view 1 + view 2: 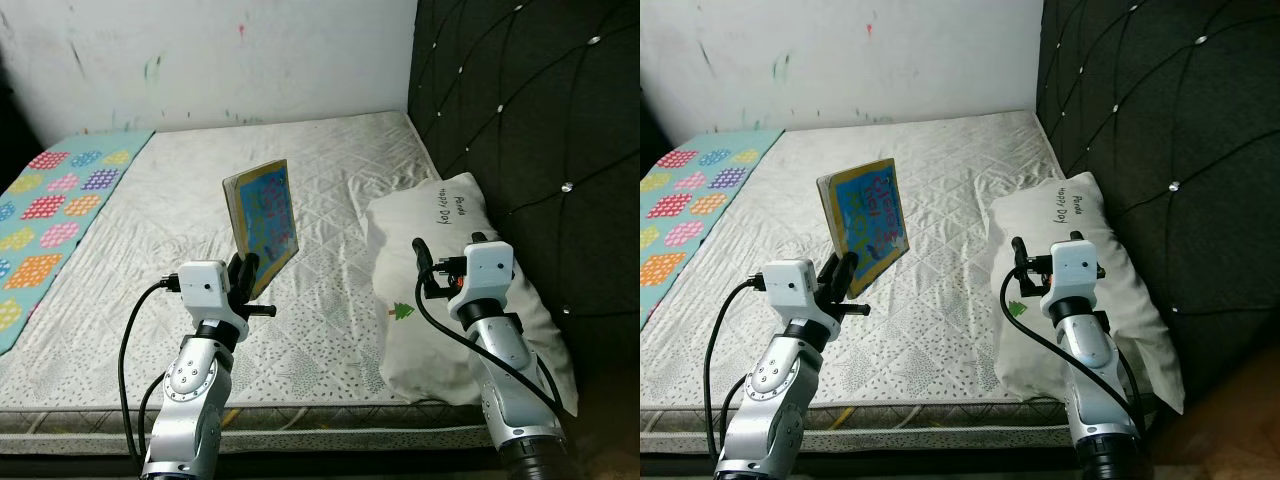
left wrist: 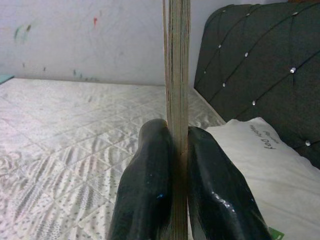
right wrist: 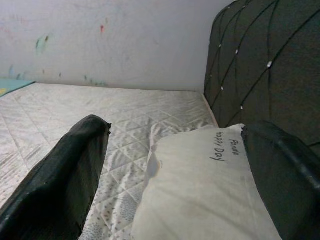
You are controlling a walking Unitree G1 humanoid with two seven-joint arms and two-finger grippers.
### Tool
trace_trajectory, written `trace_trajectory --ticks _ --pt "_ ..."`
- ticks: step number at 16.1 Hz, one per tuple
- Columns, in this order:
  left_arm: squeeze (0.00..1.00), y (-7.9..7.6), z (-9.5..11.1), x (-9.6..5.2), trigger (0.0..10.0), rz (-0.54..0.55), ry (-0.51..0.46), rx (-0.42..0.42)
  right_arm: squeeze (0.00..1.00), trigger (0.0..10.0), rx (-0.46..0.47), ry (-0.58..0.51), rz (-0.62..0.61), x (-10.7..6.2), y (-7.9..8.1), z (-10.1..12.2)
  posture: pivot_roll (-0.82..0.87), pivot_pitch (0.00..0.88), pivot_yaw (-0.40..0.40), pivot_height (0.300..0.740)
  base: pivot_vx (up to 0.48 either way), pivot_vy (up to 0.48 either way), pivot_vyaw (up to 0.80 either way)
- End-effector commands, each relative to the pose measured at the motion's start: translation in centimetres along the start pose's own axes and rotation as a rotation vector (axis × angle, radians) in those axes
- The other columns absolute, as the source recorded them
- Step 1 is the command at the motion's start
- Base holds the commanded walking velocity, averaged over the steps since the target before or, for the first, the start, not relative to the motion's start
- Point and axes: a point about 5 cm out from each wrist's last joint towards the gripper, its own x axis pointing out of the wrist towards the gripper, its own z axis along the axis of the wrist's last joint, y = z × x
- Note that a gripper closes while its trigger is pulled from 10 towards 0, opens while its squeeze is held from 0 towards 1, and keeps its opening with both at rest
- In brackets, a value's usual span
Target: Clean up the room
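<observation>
- Firmly, my left claw (image 1: 243,272) clamps the picture book (image 1: 264,214) upright above the bed (image 1: 330,160), lifted for tidying.
- My right claw (image 3: 175,170) hovers spread wide, the pillow (image 3: 200,185) directly beneath, ready to grasp.

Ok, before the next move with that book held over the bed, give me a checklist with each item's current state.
1. Left end effector shut on the book: ok.
2. Book lifted off the mattress: ok.
3. Grip is at the book's lower edge, so it may tilt: cannot tell.
4. Right end effector open, free: ok.
5. Right end effector hovers over the pillow; contact: cannot tell.
6. Place to put the book: cannot tell.
</observation>
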Motion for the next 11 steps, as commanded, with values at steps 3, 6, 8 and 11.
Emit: trace_trajectory --ticks 3,6,8,11 --pt "0.00 0.03 1.43 0.11 10.0 -0.022 -0.072 0.015 0.00 10.0 0.001 -0.009 0.018 0.26 0.46 0.31 -0.21 0.000 0.116 0.740 0.000 0.000 -0.50" --pt "0.00 -0.02 1.42 0.13 10.0 -0.028 -0.070 0.015 0.00 10.0 -0.002 -0.007 0.018 0.23 0.44 0.24 -0.21 0.000 0.116 0.740 0.000 0.000 0.00" --pt "0.00 -0.03 1.38 0.10 10.0 -0.030 -0.068 0.013 0.00 10.0 -0.004 -0.006 0.019 0.17 0.46 0.20 -0.21 0.000 0.119 0.740 0.000 0.000 0.00" --pt "0.00 -0.07 1.31 0.09 10.0 -0.032 -0.064 0.011 0.00 10.0 0.003 0.006 0.018 0.19 0.39 0.06 -0.22 0.000 0.118 0.740 0.000 0.000 -0.27"
